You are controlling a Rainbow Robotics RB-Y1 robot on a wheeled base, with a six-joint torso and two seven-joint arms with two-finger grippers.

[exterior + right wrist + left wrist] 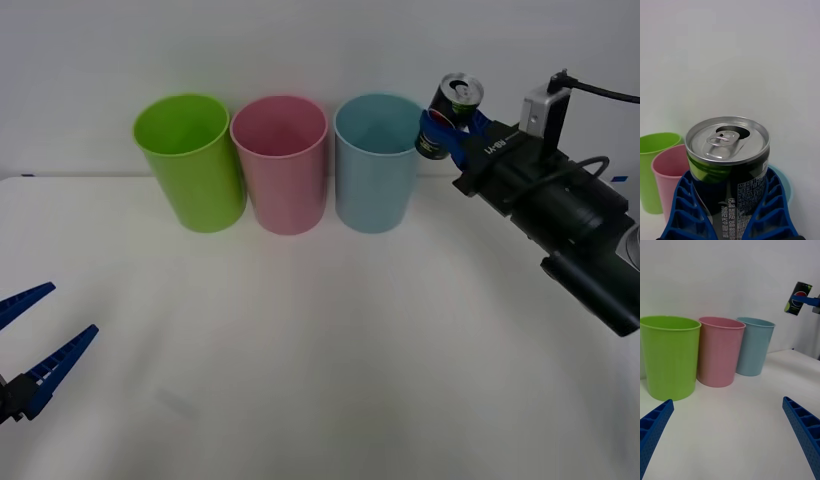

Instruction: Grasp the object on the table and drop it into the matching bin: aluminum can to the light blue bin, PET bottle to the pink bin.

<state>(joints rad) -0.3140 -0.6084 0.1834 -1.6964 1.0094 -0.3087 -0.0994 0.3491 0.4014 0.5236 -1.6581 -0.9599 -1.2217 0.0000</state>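
Three bins stand on the table (320,340): one green bin (190,160), one pink bin (280,162), one light blue bin (375,165); there is one can (447,115). Two grippers: the left gripper (25,335); the right gripper (452,128).

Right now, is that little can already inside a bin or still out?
Still out. The aluminum can is held in the right gripper, raised beside the light blue bin rim, above the table, tilted.

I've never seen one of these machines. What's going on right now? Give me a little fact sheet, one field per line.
Held item: small dark green-black aluminium can with silver top, tilted, lifted off the white table
Holder: right claw, shut on the can
Can position: beside the rim of the tall light blue plastic bin, to its right
Other bins: pink plastic bin in the middle, lime green plastic bin on the left
Left claw: open, raised over the table's near left
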